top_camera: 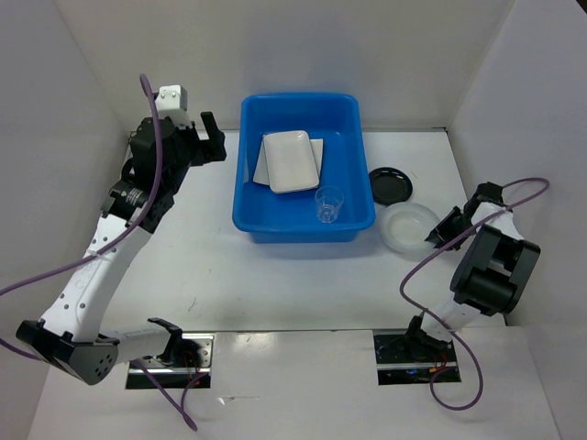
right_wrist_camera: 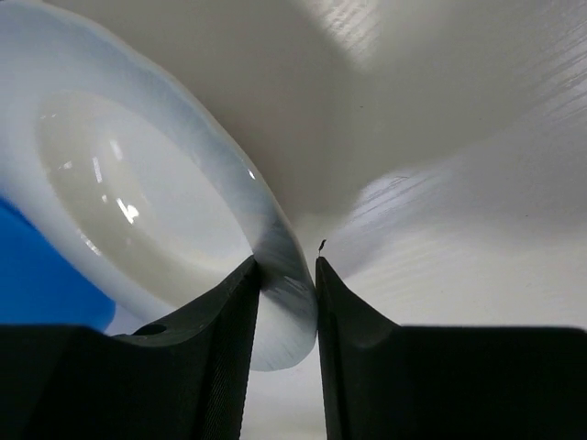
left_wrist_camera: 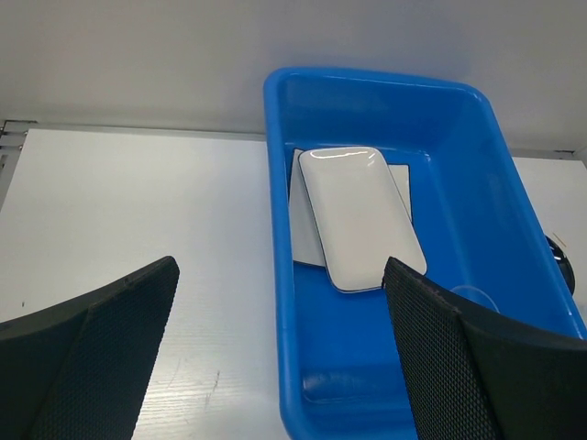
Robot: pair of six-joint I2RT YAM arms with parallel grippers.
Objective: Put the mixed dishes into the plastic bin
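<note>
Tabletop: white and walled on three sides. The strip between the bin and the right wall carries the two dishes not yet binned.
Plastic bin: stands mid-tabletop towards the far wall with three dishes inside. Bare floor shows along its right side. Its rolled rim stands proud of the tabletop, so anything arriving from the right must clear it.
Left tool: jaws spread wide and holding nothing. It hovers beside the bin's far-left corner, away from the right arm's likely route.
Right tool: closing on the rim of the translucent dish, one finger inside the lip and one outside.
White rounded-rectangle plate: in the bin, lying on top of the square plate.
Flat square white plate: in the bin, underneath, with its edges showing.
Translucent round dish: on the tabletop just beside the bin's near-right corner.
Step in hand: the pick of this dish is not yet secured. In my judgement the next move calls for a straight lift, a carry leftward over the rim, and a set-down on bare floor.
Small black round plate: on the tabletop beside the bin's right wall, just beyond the dish and untouched. Whether the two touch cannot be told.
Small clear cup: upright in the bin near its front-right corner. It is the nearest obstacle to the incoming dish.
</note>
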